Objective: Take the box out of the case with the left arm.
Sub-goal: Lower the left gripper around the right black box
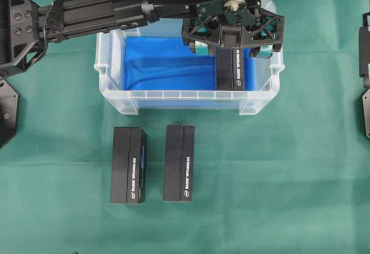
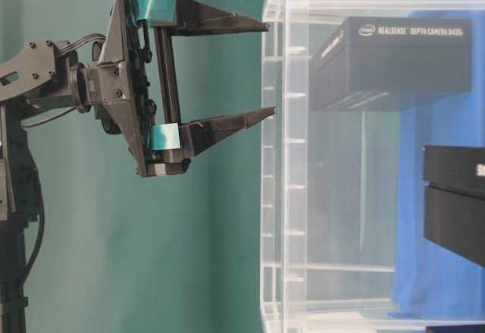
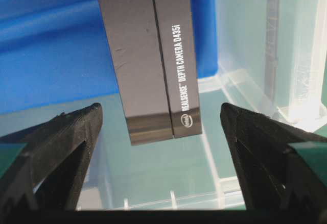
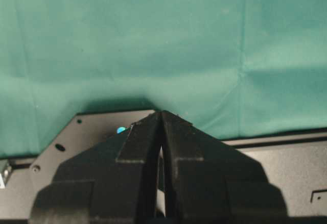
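The left arm (image 1: 98,12) reaches from the left edge of the overhead view across the far rim of the case (image 1: 110,92), its wrist bent so the left gripper (image 1: 233,48) points straight down over the case's right end. The case, a clear plastic tub with a ribbed rim, sits on the green-covered counter (image 1: 289,179) and has a bright blue sheet (image 1: 162,69) on its floor. One black box (image 1: 229,69) printed "RealSense Depth Camera D435i" lies inside, at the right end of the case, its long side running from the far wall toward the near wall. Two more black boxes lie on the counter outside the case, just in front of its near wall: a left one (image 1: 128,165) and a right one (image 1: 178,163), side by side and apart from each other. The left gripper's fingers (image 3: 61,147) are spread wide; in the left wrist view they stand on either side of the box in the case with clear space between each finger and the box, so nothing is gripped or touched. In the table-level view the fingertips sit close to the case's rim. The right gripper (image 4: 161,119) is off at the right of the counter, well away from the case, its fingers pressed together and holding nothing.
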Robot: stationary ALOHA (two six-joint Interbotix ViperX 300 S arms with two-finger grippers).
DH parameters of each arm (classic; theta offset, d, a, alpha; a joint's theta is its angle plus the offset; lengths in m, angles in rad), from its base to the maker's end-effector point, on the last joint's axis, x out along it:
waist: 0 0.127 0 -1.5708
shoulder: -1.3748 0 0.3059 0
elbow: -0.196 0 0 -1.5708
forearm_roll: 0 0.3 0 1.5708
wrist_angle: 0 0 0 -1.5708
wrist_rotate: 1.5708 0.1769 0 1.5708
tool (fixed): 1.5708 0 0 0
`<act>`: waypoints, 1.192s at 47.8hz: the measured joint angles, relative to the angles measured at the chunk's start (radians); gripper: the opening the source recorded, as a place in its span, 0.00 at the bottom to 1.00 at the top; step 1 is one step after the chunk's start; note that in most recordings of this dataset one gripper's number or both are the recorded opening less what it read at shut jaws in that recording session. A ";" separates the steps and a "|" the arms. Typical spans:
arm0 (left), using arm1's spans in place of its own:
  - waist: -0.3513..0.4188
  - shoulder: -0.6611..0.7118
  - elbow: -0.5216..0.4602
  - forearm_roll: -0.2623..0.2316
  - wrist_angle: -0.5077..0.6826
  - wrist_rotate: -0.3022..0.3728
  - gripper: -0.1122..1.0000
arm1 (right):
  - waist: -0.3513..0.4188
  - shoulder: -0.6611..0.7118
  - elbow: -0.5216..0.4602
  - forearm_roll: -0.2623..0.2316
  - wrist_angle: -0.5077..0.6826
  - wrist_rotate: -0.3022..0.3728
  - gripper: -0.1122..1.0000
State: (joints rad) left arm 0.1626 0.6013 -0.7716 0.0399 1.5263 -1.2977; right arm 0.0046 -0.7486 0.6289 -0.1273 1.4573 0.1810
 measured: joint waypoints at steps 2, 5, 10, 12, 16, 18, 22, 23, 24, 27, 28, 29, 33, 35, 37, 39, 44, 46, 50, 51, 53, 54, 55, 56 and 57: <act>0.002 0.000 0.000 0.000 0.000 0.000 0.94 | 0.000 0.000 -0.002 0.000 0.000 0.000 0.13; 0.002 0.000 0.002 -0.002 0.000 0.000 0.94 | 0.000 0.002 0.000 -0.002 0.000 0.000 0.13; 0.002 0.000 0.002 0.000 0.000 0.000 0.94 | 0.000 0.000 0.000 -0.002 0.000 0.000 0.13; 0.002 0.000 0.002 0.000 0.000 0.000 0.94 | -0.002 0.000 0.000 0.000 0.000 0.000 0.13; 0.002 0.000 0.002 0.000 -0.002 0.000 0.94 | 0.000 0.000 0.000 -0.002 0.000 0.000 0.13; 0.003 0.000 0.002 0.000 -0.002 0.000 0.94 | 0.000 0.000 0.000 -0.002 -0.002 0.002 0.13; 0.003 0.000 0.002 0.000 0.000 0.002 0.94 | 0.000 0.000 0.000 -0.002 0.000 0.000 0.13; 0.003 0.000 0.002 -0.002 0.000 0.002 0.94 | 0.000 0.000 0.000 -0.002 0.000 0.000 0.13; 0.003 0.000 0.002 0.000 0.000 0.000 0.94 | 0.000 0.000 0.000 0.000 0.000 0.000 0.13; 0.003 0.000 0.005 0.000 0.000 0.000 0.94 | 0.000 0.000 0.000 0.000 0.000 0.000 0.13; 0.003 0.000 0.005 0.000 -0.002 0.002 0.94 | -0.002 0.000 0.000 0.000 0.000 0.000 0.12; 0.003 0.000 0.006 -0.002 0.000 0.002 0.94 | 0.000 0.000 0.000 0.000 0.000 0.000 0.13; 0.002 0.000 0.012 0.000 -0.002 0.002 0.94 | 0.000 0.000 0.000 -0.002 0.000 0.000 0.13; 0.003 0.000 0.017 0.000 -0.002 0.000 0.94 | 0.000 0.000 0.000 -0.002 0.000 0.000 0.13; 0.003 0.000 0.021 0.000 -0.002 0.000 0.94 | 0.000 0.000 0.000 0.000 0.000 0.000 0.13; 0.003 0.000 0.028 0.000 -0.003 -0.003 0.94 | 0.000 0.000 0.000 -0.002 0.000 -0.002 0.13; 0.003 0.000 0.046 0.003 -0.026 -0.009 0.94 | 0.000 0.000 0.000 0.000 -0.002 -0.002 0.13; 0.003 0.000 0.055 0.006 -0.040 -0.009 0.94 | 0.000 0.000 0.000 0.000 0.000 -0.002 0.13; 0.005 0.000 0.091 0.011 -0.072 -0.011 0.94 | 0.000 0.000 -0.002 -0.002 0.000 -0.002 0.13; 0.005 0.000 0.098 0.011 -0.078 -0.014 0.94 | 0.000 0.000 0.000 0.000 0.000 -0.002 0.13; 0.005 0.000 0.118 0.011 -0.091 -0.015 0.94 | 0.000 0.000 0.000 -0.002 0.000 -0.002 0.13; 0.005 0.000 0.126 0.012 -0.095 -0.017 0.94 | 0.000 0.000 0.000 -0.002 0.000 -0.002 0.13; 0.005 0.000 0.132 0.011 -0.101 -0.017 0.94 | 0.000 0.000 0.000 0.000 0.000 -0.002 0.13; 0.005 0.000 0.138 0.012 -0.104 -0.017 0.94 | 0.000 0.000 0.000 0.000 0.000 -0.002 0.13; 0.006 0.000 0.146 0.011 -0.110 -0.017 0.94 | 0.000 0.000 0.000 0.000 0.000 -0.002 0.13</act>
State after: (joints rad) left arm 0.1687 0.6013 -0.6259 0.0506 1.4159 -1.3146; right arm 0.0046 -0.7486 0.6289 -0.1273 1.4573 0.1795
